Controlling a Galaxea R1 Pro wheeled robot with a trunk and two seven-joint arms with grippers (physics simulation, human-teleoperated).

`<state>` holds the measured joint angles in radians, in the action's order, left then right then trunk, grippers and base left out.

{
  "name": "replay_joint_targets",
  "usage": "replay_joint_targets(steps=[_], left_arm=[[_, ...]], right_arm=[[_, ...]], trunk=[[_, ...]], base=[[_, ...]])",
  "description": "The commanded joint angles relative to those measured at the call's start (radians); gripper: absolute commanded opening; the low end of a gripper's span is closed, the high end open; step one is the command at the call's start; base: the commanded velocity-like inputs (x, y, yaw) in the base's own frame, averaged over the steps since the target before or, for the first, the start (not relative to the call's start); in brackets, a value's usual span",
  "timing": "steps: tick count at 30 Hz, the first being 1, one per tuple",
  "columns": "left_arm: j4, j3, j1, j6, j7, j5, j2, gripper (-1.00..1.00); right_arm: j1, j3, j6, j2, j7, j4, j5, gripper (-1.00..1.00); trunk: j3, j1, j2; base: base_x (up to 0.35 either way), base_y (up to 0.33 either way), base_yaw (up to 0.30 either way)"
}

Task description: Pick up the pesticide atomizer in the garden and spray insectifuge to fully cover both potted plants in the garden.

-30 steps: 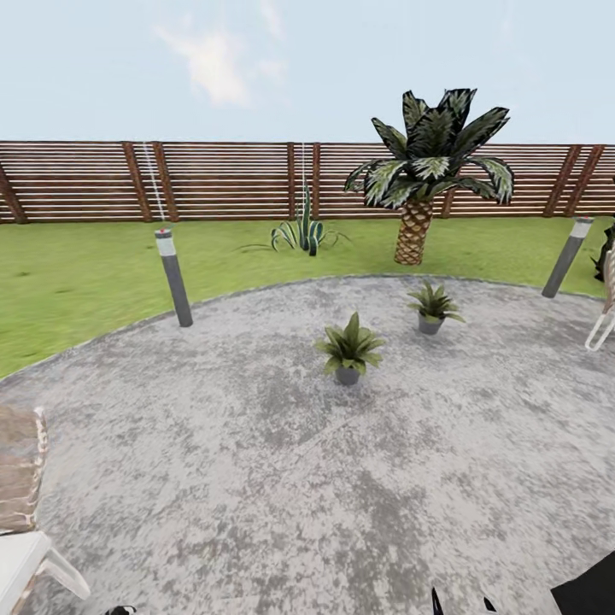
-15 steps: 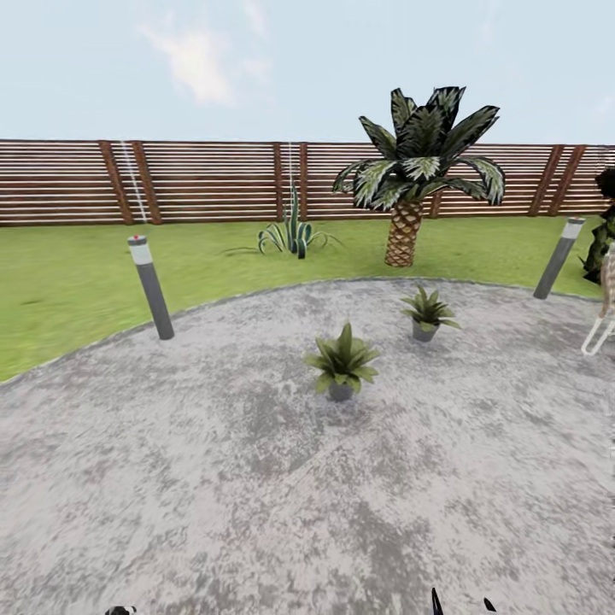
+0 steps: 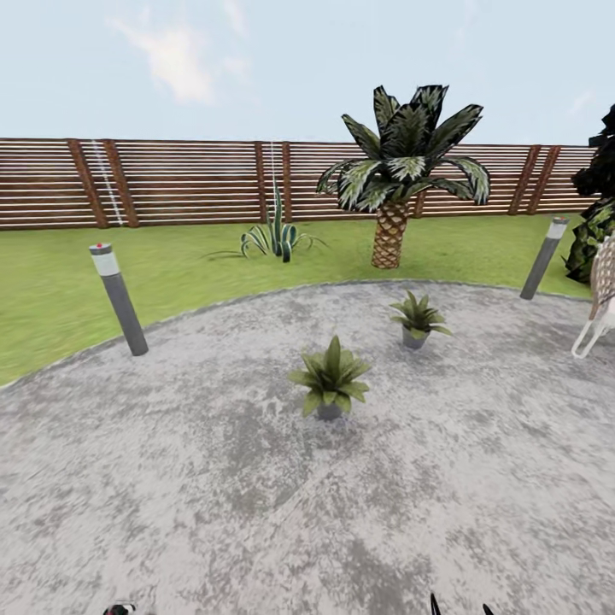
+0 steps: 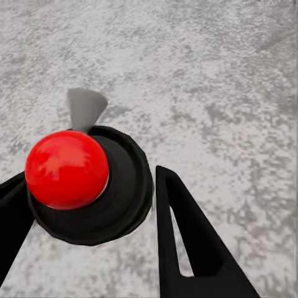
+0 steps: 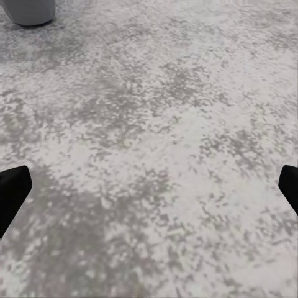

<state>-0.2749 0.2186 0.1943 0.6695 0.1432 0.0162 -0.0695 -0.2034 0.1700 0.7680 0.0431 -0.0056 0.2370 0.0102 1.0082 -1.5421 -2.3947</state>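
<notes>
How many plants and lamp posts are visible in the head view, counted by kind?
Small potted plants: 2, the nearer and the farther
Palm: 1
Spiky plant on the lawn: 1
Dark bush at the right edge: 1
Grey lamp posts: 2, left and right
Total: 7

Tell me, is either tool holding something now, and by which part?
The left tool seems to clasp the pesticide atomizer by its dark round body; the right tool is open and empty.
</notes>
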Motion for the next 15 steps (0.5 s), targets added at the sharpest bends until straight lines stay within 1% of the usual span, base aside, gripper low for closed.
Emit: replay_joint_targets(steps=[1,5,15], left_arm=[[0.000,-0.002,0.001,0.003,0.006,0.002,0.000,-1.00],[-0.001,-0.002,0.001,0.004,0.006,0.002,-0.001,-1.00],[-0.002,-0.005,0.001,0.004,0.006,0.004,0.002,-1.00]], right_arm=[[-0.001,0.001,0.004,0.001,0.000,-0.013,0.001,1.00],[-0.001,0.000,0.004,0.004,-0.001,-0.025,0.002,1.00],[-0.001,0.000,0.003,0.008,-0.002,-0.026,0.001,1.00]], trunk=[[0.001,0.000,0.000],[0.001,0.000,0.000],[0.001,0.000,0.000]], base=[[0.337,0.000,-0.001],[0.337,-0.008,0.000],[0.334,-0.059,0.000]])
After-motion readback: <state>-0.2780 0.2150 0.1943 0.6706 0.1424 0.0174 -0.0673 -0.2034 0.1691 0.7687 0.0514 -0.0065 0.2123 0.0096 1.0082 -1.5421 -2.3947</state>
